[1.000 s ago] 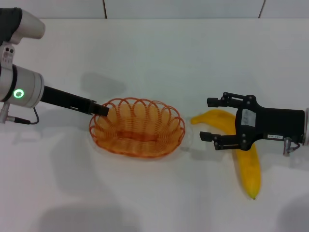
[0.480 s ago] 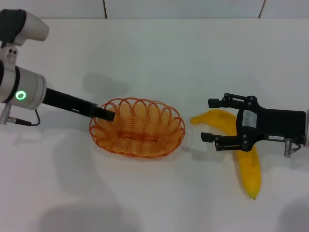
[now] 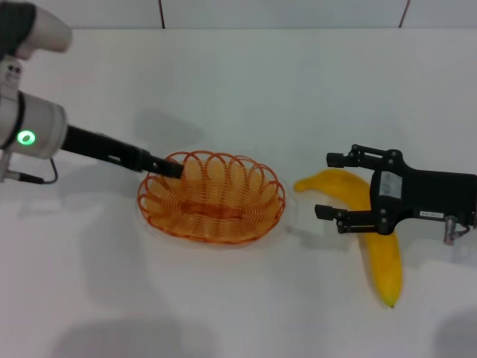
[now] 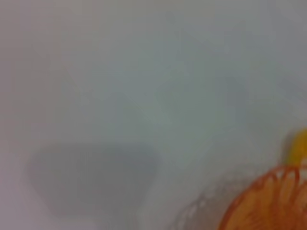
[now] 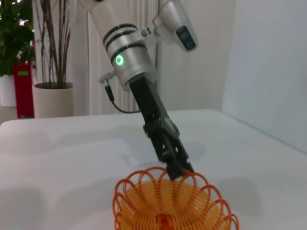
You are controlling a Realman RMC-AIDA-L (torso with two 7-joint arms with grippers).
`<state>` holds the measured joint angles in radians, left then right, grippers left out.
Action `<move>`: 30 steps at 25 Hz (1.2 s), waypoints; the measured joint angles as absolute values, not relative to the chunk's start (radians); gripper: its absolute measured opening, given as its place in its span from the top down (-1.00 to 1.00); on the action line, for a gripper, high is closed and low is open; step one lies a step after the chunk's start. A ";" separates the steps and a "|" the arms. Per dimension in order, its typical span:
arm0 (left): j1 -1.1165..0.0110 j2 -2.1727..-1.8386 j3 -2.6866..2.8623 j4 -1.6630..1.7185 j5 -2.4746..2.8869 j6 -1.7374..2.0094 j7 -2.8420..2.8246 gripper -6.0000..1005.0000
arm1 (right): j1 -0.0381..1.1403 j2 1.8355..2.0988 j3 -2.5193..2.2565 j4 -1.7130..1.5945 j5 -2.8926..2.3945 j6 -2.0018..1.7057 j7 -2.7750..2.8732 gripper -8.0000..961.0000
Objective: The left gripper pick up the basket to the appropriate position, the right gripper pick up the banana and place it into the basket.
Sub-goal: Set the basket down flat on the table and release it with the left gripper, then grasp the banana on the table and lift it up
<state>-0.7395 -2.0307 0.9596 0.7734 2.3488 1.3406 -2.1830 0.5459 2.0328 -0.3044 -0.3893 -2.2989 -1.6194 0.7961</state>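
Note:
The orange wire basket (image 3: 211,198) rests on the white table, left of centre. My left gripper (image 3: 173,169) reaches in from the left, its tips at the basket's near-left rim, fingers opening. The right wrist view shows that gripper (image 5: 178,168) at the far rim of the basket (image 5: 173,207). The yellow banana (image 3: 381,253) lies to the right of the basket, its pointed tip toward me. My right gripper (image 3: 332,186) is open just above the banana's upper curve, one finger on each side of it. The left wrist view shows a basket edge (image 4: 268,201).
The white table (image 3: 246,82) stretches to a back wall edge at the top of the head view. A gap of bare table separates the basket from the banana. The right wrist view shows a potted plant (image 5: 53,48) off beyond the table.
My left gripper opened at the basket rim, and the arm rose slightly. The right gripper drifted a little to the right over the banana. Basket and banana stayed put.

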 joint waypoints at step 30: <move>-0.255 -1.945 0.646 0.793 1.981 1.725 -1.169 -0.75 | 0.469 2.031 -0.293 -0.464 -2.204 -1.645 0.881 -0.79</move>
<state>-0.2552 -1.9446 0.6460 0.7929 1.9808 1.7247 -1.1691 0.4688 2.0306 -0.2930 -0.4644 -2.2035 -1.6445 0.8805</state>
